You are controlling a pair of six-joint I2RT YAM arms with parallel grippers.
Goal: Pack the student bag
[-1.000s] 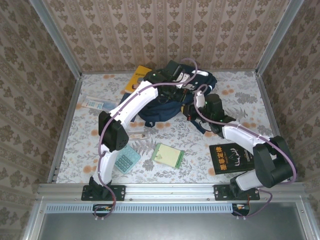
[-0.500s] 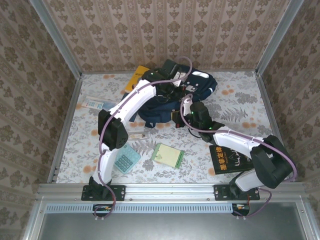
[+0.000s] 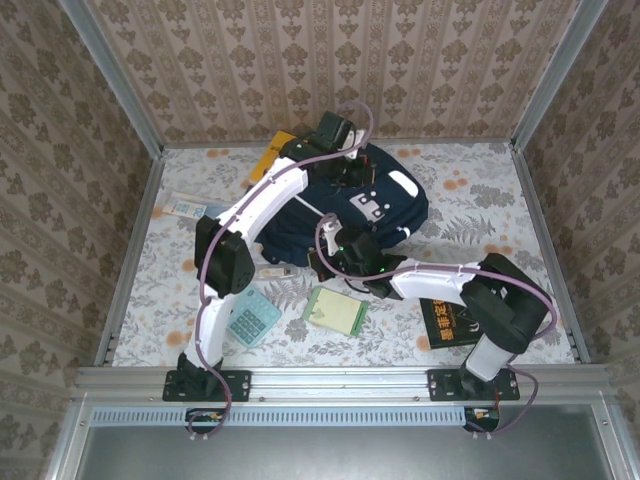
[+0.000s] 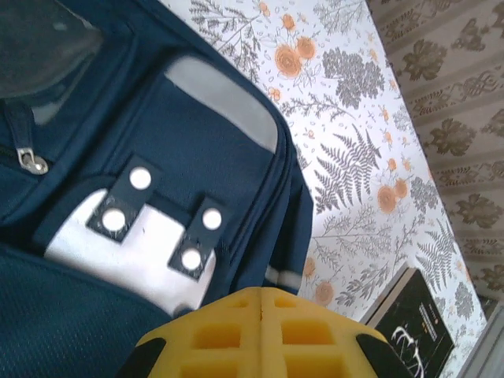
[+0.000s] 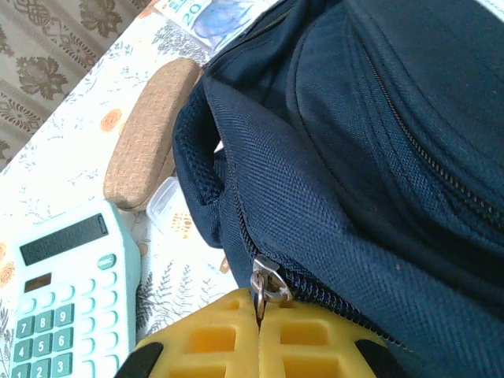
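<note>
Navy student bag (image 3: 395,218) lies by the table (image 3: 485,205)'s far edge, long axis left-right, patches (image 3: 403,183) toward the right edge; from the right wrist we see the right gripper (image 5: 261,303) pinching its zipper pull (image 5: 264,285), left gripper (image 4: 261,295) closed

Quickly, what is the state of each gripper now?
Left gripper: closed, nothing seen held.
Right gripper: closed on the zipper pull of the student bag.

The place is a robot lab cell dressed to look homely: bare aluminium frame posts (image 3: 110,75) hold flat panels of damask wallpaper (image 3: 330,60) around a table under a floral cloth (image 3: 480,200), with the left arm (image 3: 262,205) and right arm (image 3: 440,278) bolted to a metal rail (image 3: 340,380) at its near edge.
</note>
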